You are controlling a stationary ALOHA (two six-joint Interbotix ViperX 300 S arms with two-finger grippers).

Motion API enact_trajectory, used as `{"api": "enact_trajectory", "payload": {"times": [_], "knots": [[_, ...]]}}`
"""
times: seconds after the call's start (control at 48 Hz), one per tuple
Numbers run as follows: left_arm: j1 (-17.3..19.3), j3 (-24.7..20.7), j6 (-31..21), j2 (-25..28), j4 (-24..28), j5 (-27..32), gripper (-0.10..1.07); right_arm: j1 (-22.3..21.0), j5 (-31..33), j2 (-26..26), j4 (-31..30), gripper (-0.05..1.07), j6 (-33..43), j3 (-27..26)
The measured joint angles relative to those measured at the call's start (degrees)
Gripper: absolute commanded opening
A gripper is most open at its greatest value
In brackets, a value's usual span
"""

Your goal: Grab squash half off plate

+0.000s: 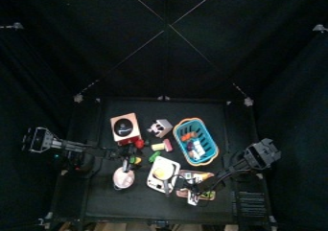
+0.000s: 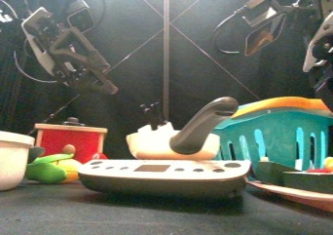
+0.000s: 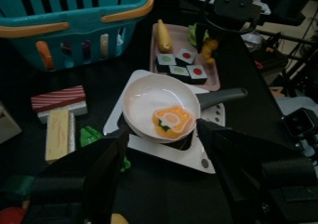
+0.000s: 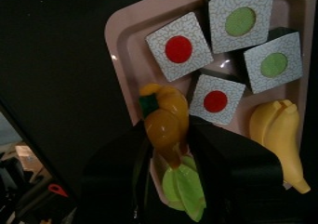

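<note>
Right wrist view shows the right gripper [image 4: 168,163] with its two black jaws closed on a small orange-yellow squash half with a green stem end [image 4: 168,125]. The squash half sits between the jaws, above the corner of a pale pink rectangular tray [image 4: 125,60]. Whether the squash half touches the tray, I cannot tell. On this tray lie four square sushi blocks: two with red dots [image 4: 180,48] and two with green dots [image 4: 240,20]. A yellow banana [image 4: 284,139] lies at the tray's edge, just beside the blocks.

From the left wrist camera, the left gripper [image 3: 165,167] hangs with its jaws apart and nothing between them, over a white frying pan with a grey handle [image 3: 159,99]. In the pan lies an orange and white piece of food [image 3: 170,123]. The pan rests on a white flat toy stove [image 3: 187,149]. A teal plastic basket [image 3: 74,23] stands near the pan. Beyond the pan the same pink tray is visible, with the right gripper [image 3: 209,49] holding the squash half above it.
</note>
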Motion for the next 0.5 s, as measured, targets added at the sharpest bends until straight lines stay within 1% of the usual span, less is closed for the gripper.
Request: {"api": "enact_trajectory", "payload": {"times": [0.5], "knots": [[0.0, 0.3, 0.0, 0.0, 0.0, 0.0, 0.94, 0.0, -0.2, 0.0, -1.9, 0.70, 0.1, 0.0]]}}
